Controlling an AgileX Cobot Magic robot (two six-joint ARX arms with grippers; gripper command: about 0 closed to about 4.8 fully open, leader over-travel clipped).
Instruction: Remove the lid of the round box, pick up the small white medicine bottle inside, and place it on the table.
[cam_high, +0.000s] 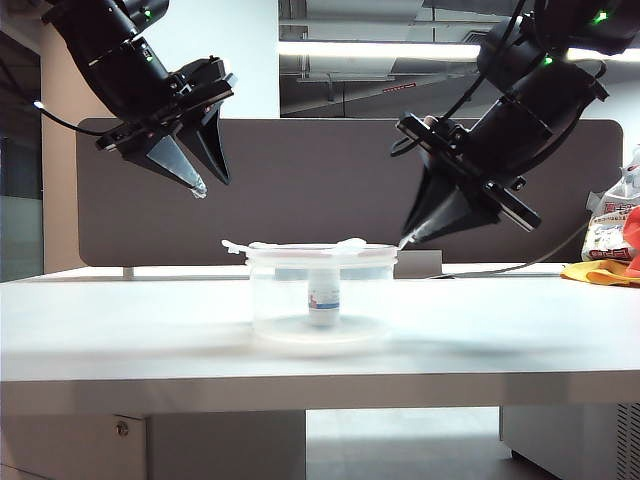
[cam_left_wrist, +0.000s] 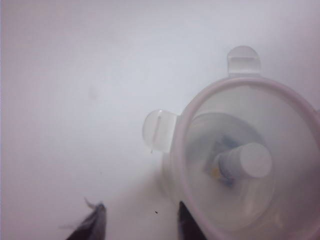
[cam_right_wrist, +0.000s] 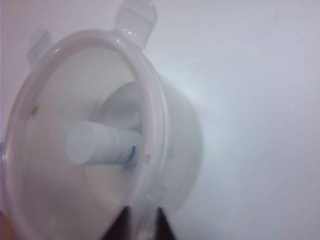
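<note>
The clear round box (cam_high: 285, 305) stands mid-table on the white table (cam_high: 120, 330), with the lid (cam_high: 310, 247) lying on it. Through the plastic I see the small white medicine bottle (cam_high: 323, 295) upright inside, also visible as the bottle (cam_left_wrist: 250, 161) and the bottle (cam_right_wrist: 100, 145) under the lid rim (cam_left_wrist: 200, 102) and the lid rim (cam_right_wrist: 75, 40). My right gripper (cam_high: 405, 240) reaches down to the lid's right edge; my right gripper (cam_right_wrist: 143, 215) has its jaws narrowed onto the lid's edge. Up in the air, left of the box, my left gripper (cam_high: 205, 185) hangs; my left gripper (cam_left_wrist: 141, 220) is open and holds nothing.
A dark brown partition panel (cam_high: 330, 170) runs behind the table. An orange cloth (cam_high: 605, 272) and a printed bag (cam_high: 610, 225) lie at the far right edge. Clip tabs (cam_left_wrist: 244, 59) stick out from the lid.
</note>
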